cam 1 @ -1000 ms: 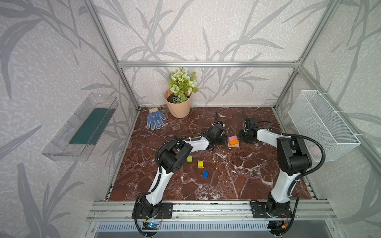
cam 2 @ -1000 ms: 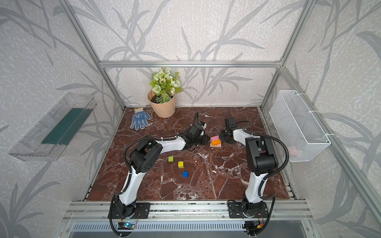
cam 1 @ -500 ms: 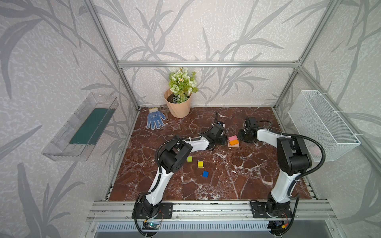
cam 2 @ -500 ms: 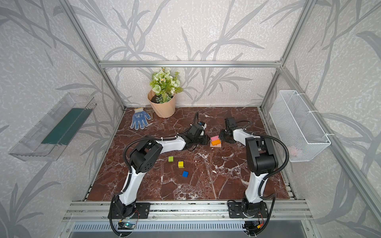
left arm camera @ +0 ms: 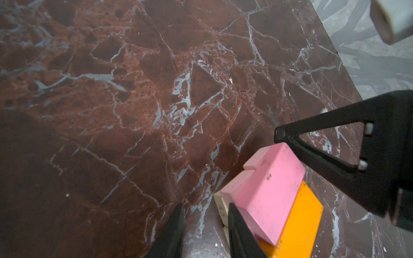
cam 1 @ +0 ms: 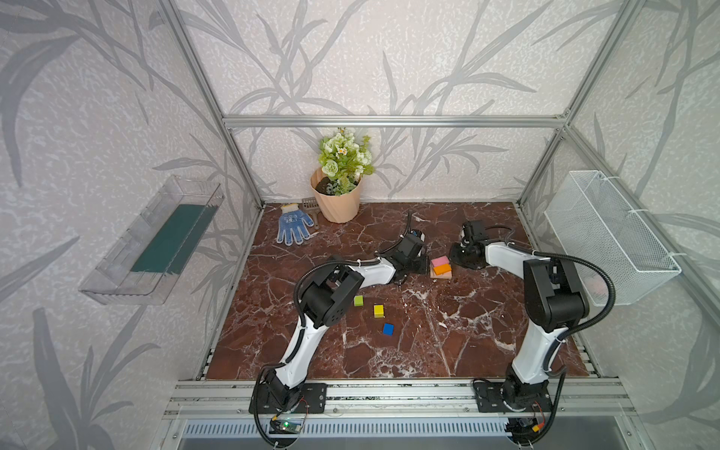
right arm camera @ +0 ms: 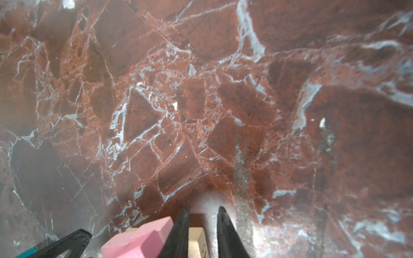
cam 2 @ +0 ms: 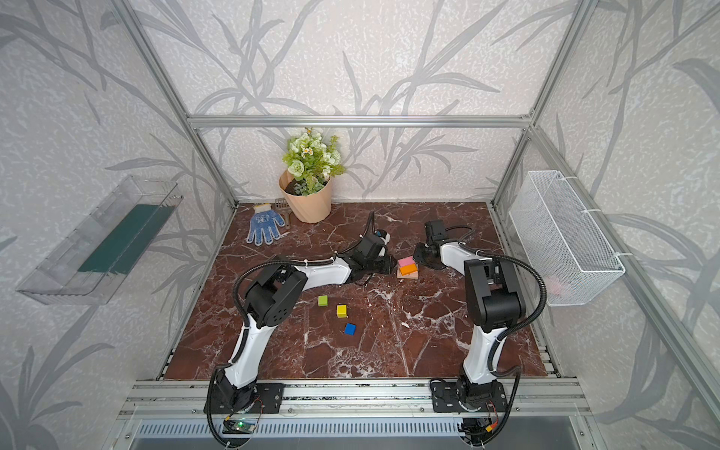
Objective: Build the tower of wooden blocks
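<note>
A: Where's the tower, and how will it handle?
B: It's in the far half of the surface, a little right of middle: a pink bar and an orange bar on a plain wood base. I'd judge it light, stiff and smooth-painted (likely slippery), so easily nudged askew. Pinch any piece across its flat long sides.
A: What crowds it?
B: Both claws. The left claw is slightly parted and empty at one end. The right claw is closed at the other. The flower pot and glove sit along the far edge toward the left corner, well apart. The lime cube, yellow cube and blue cube lie mid-surface, unobstructed.
</note>
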